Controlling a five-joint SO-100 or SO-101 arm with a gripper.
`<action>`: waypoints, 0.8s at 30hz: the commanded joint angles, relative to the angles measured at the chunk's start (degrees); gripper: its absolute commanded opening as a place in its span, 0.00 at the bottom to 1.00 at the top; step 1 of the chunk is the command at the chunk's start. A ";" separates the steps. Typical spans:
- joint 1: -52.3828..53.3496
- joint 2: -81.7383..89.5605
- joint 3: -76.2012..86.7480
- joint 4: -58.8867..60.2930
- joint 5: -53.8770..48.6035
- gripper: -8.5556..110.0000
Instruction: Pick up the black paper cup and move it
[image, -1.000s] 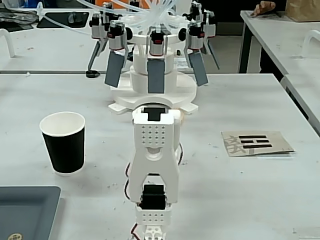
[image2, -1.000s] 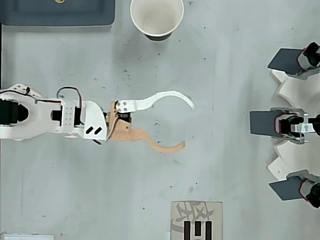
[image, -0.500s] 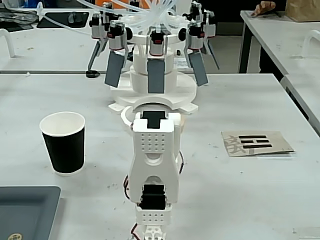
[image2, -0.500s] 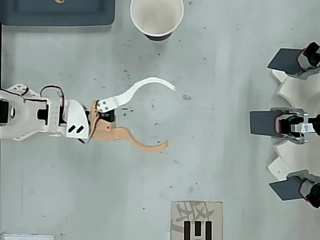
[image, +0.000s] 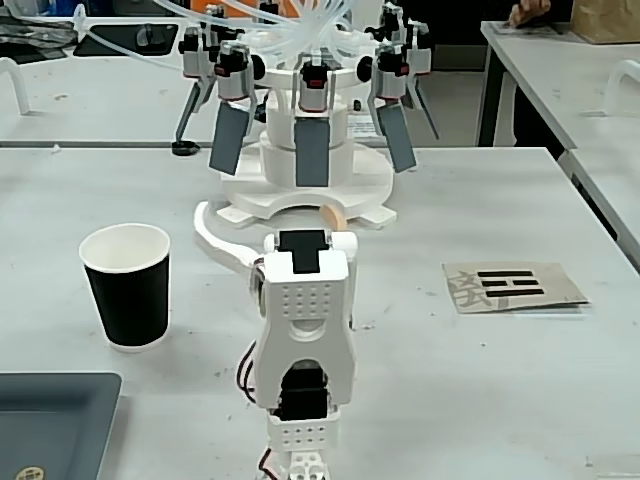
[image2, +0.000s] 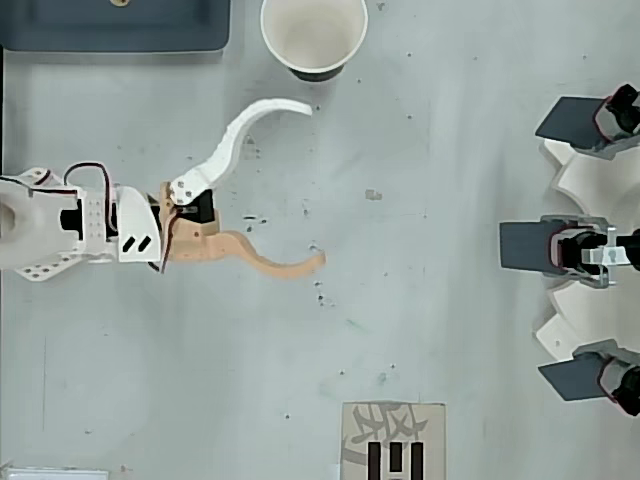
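Note:
The black paper cup (image: 125, 290) stands upright on the table, left of the arm in the fixed view. It is at the top edge of the overhead view, where its empty white inside (image2: 313, 32) shows. My gripper (image2: 315, 182) is open wide with nothing between its fingers. Its curved white finger (image2: 245, 125) ends a short way from the cup without touching it. The tan finger (image2: 280, 265) points away on the other side. In the fixed view the gripper (image: 266, 212) reaches forward beyond the white arm body (image: 305, 320).
A white multi-armed device with grey paddles (image: 310, 150) stands beyond the gripper, at the right edge of the overhead view (image2: 585, 250). A dark tray (image: 50, 420) (image2: 120, 25) lies near the cup. A card with black marks (image: 515, 287) (image2: 393, 440) lies flat on the table.

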 joint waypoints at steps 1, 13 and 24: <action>-2.64 2.46 1.23 -1.49 -1.05 0.44; -14.15 3.69 1.23 -1.49 -5.10 0.47; -21.01 1.85 -1.67 1.14 -9.84 0.47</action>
